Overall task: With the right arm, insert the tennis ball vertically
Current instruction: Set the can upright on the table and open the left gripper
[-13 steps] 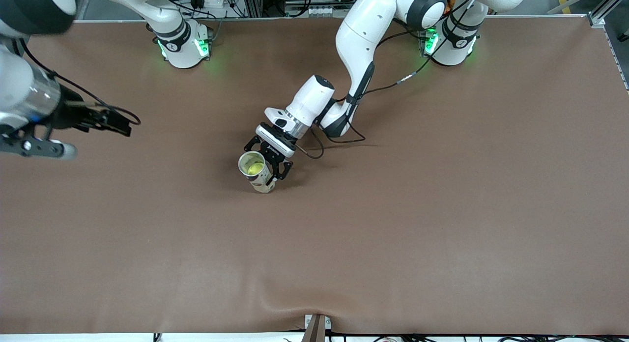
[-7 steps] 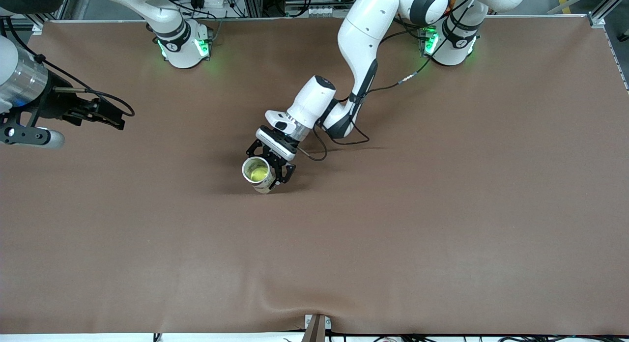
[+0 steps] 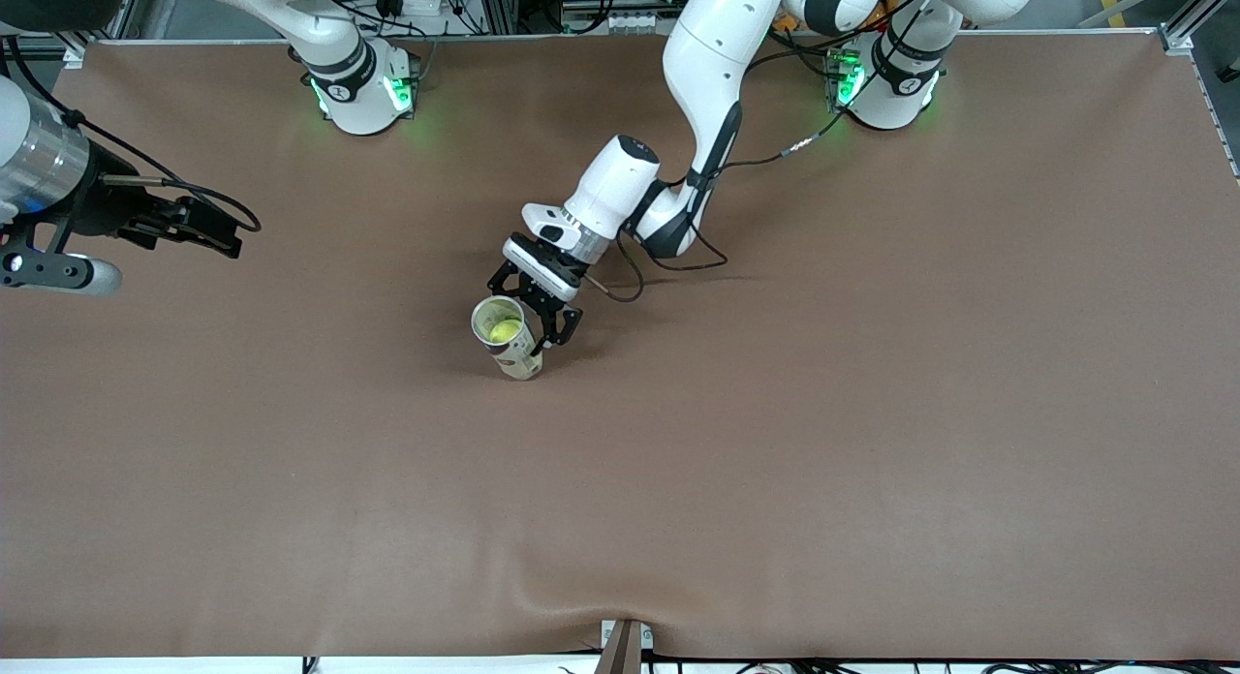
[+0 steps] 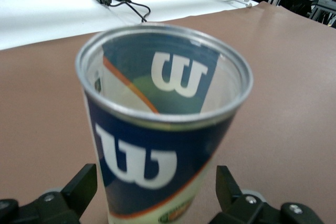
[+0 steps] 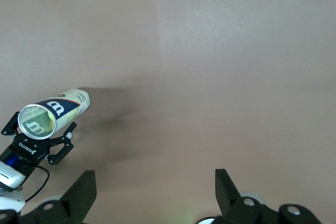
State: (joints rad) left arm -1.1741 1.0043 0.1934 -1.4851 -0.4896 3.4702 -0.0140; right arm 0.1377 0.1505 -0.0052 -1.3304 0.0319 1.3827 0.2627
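Task thing: I see the tennis ball (image 3: pixel 502 331) already down inside the can (image 3: pixel 518 357), a yellow-green patch below the open rim
Ball from the left wrist view: I only get a pale green shape low in the tube, seen through the open rim
Can: a blue, white-lettered tube with a metal rim and no lid, standing on its base on the table (image 3: pixel 872 413), mouth up
Can position: about the middle of the brown mat, slightly toward the right arm's end, well apart from both bases
Left arm: it reaches in from its base to the can
Left gripper (image 3: pixel 535 311): low at the can, one finger on each side of the tube
Left tool state: fingers (image 4: pixel 84 184) spread wide with the can filling the space between them; they sit close against the wall, and I cannot tell whether they press on it
Right arm (image 3: pixel 39 161): it hangs high over its own end of the table, well apart from the can, and waits
Right gripper (image 5: pixel 155 182): it points down at bare mat, with the can and the left gripper small in the corner of its wrist view
Right tool state: fingers apart, nothing between them
Rest of the scene: a white surface with black cables shows past the mat edge in the left wrist view
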